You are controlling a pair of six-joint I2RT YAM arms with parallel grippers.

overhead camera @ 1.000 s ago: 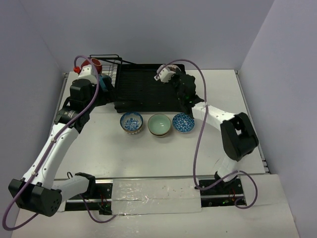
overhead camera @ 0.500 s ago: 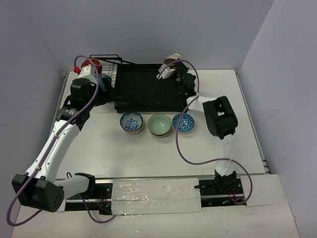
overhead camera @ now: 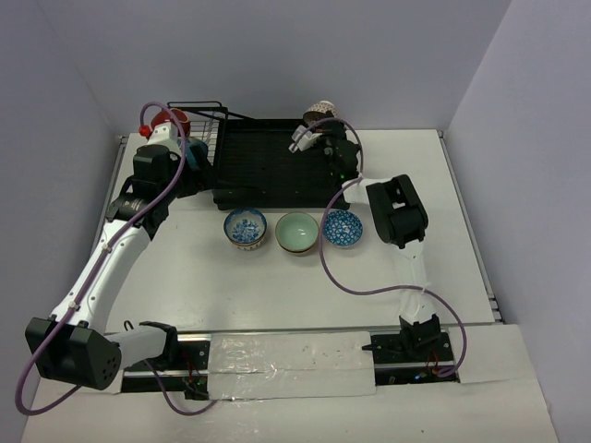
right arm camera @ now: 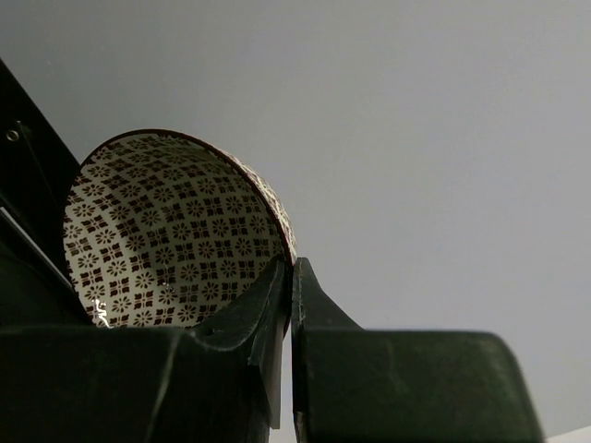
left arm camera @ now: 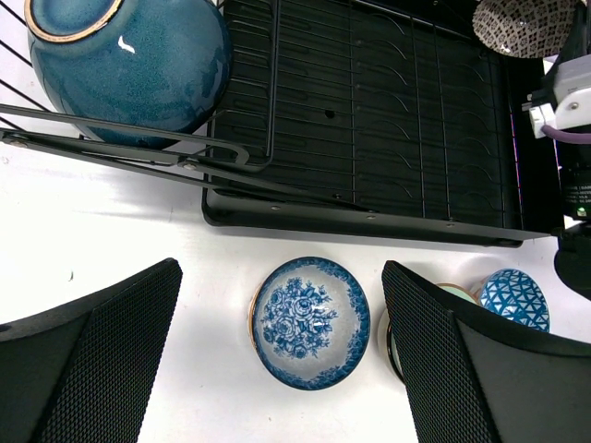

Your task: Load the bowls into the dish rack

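left gripper [left arm camera: 282, 277] released, floral blue bowl [left arm camera: 309, 321] framed between its fingers, dish rack [left arm camera: 388, 111] beyond | right gripper [right arm camera: 288, 277] clenched on rim of brown-patterned bowl [right arm camera: 166, 231]

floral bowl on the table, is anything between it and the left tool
Nothing visible does. The floral bowl lies uncovered, framed by the open left tool above it; the dish rack sits beyond it.

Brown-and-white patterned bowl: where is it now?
Top view: the brown-and-white patterned bowl is at the far right corner of the black ridged dish rack, tipped on edge, rim pinched in the right gripper.
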